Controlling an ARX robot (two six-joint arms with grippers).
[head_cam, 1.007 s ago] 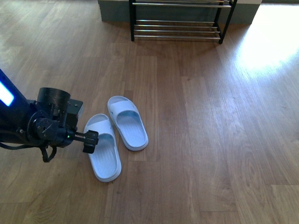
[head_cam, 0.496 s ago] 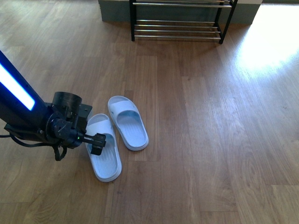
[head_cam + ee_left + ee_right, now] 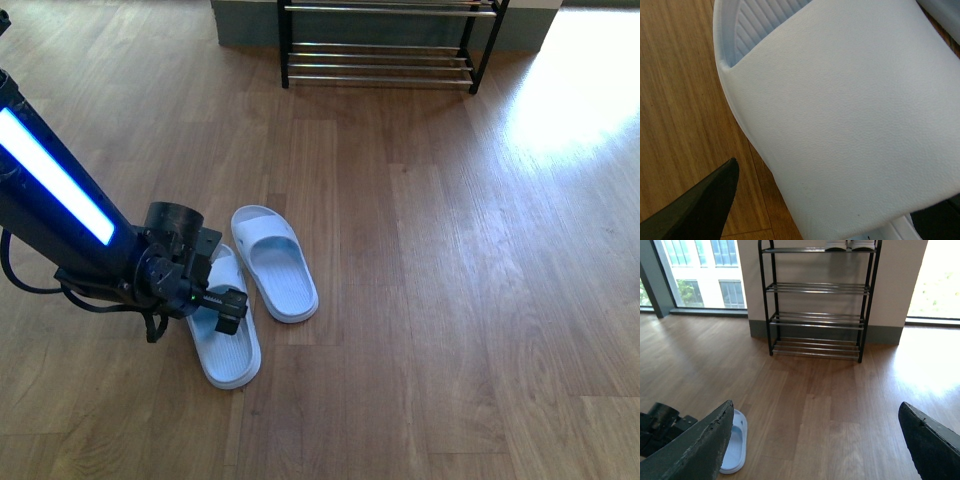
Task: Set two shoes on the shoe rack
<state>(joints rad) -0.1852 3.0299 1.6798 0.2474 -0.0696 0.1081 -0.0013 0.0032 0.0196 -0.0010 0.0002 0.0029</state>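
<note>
Bright window daylight, blown-out glare on the floor, otherwise sharp.

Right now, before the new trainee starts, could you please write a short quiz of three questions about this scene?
1. True or false: the two pale slides already sit on the shoe rack.
2. Which gripper is down at the nearer slide? A) left B) right C) neither
3. Fill in: the slides lie on a ___ floor.

Key: 1 false, both lie on the floor, well short of the rack. 2 A, the left gripper, open over it. 3 wooden.
</note>
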